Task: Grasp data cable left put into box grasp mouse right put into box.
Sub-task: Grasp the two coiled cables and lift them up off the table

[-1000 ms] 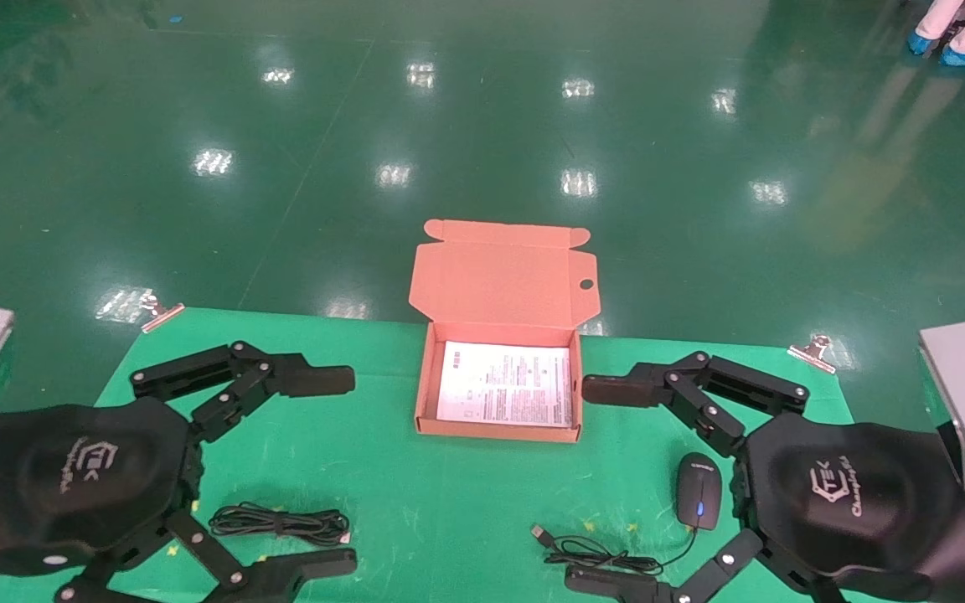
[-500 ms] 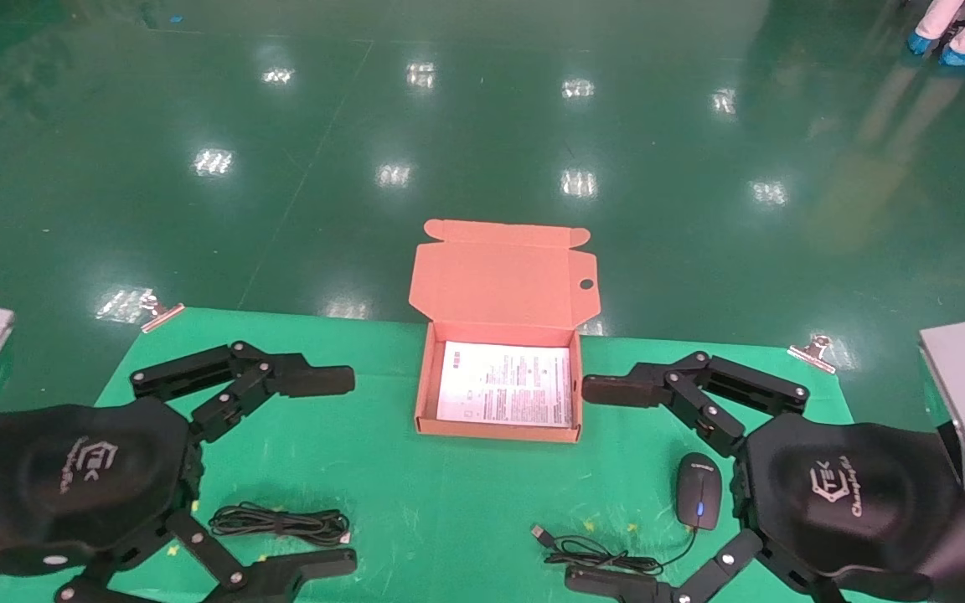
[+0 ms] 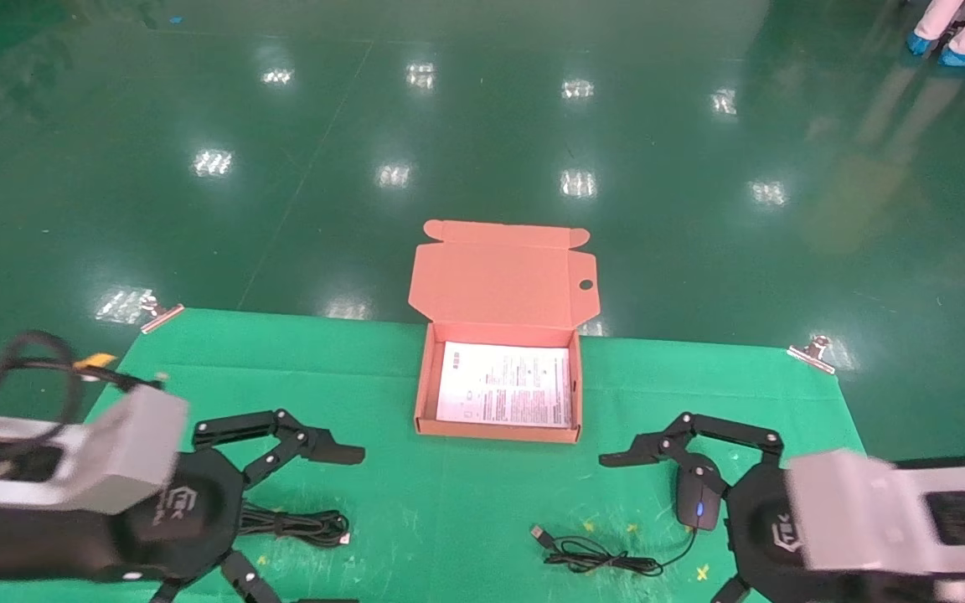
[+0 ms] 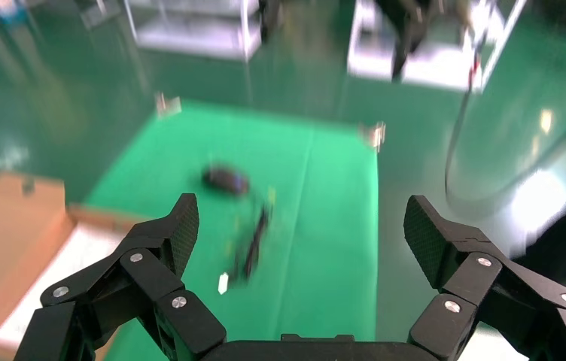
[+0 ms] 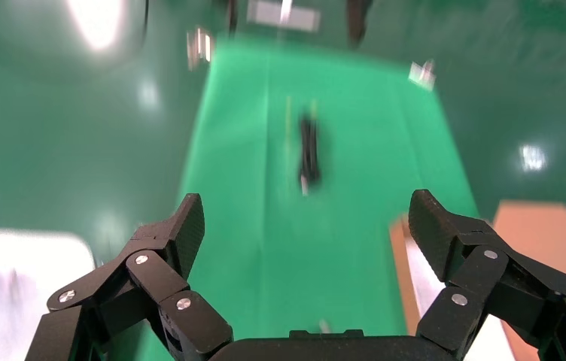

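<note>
Your box sits mid-worktop — cable nearer you on its left, mouse on its right.

left gripper | 8 o'clock, high, fingers spread wide || right gripper | 4 o'clock, high, fingers spread wide

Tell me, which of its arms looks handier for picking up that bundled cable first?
The left. Its open left gripper hangs high above the data cable on the green table, left of the box. The right gripper, also open, is high above the mouse.
</note>
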Available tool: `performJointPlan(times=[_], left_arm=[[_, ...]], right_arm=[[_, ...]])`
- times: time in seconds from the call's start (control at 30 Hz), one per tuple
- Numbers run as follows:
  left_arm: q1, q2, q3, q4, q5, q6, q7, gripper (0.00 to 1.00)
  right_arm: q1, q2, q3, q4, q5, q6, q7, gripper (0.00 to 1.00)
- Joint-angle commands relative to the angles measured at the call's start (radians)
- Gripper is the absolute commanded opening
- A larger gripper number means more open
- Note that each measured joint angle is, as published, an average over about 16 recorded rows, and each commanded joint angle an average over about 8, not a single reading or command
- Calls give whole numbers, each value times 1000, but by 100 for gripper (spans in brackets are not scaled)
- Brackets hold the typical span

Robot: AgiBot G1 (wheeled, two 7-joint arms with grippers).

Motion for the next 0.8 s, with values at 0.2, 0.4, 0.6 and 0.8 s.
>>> performJointPlan(times=[0.2, 0.4, 0.6, 0.8], left_arm=[[-164, 52, 153, 37, 294, 28, 14, 100], [-291, 131, 315, 63, 608, 12, 28, 100], [-326, 216, 432, 73, 876, -40, 13, 100], [-298, 283, 470, 158, 981, -127, -6, 100]], right_arm=[[170, -50, -155, 18, -303, -28, -100, 100], [299, -150, -345, 18, -602, -16, -184, 100], [319, -240, -454, 8, -798, 37, -168, 100], [265, -297, -490, -22, -908, 129, -104, 100]])
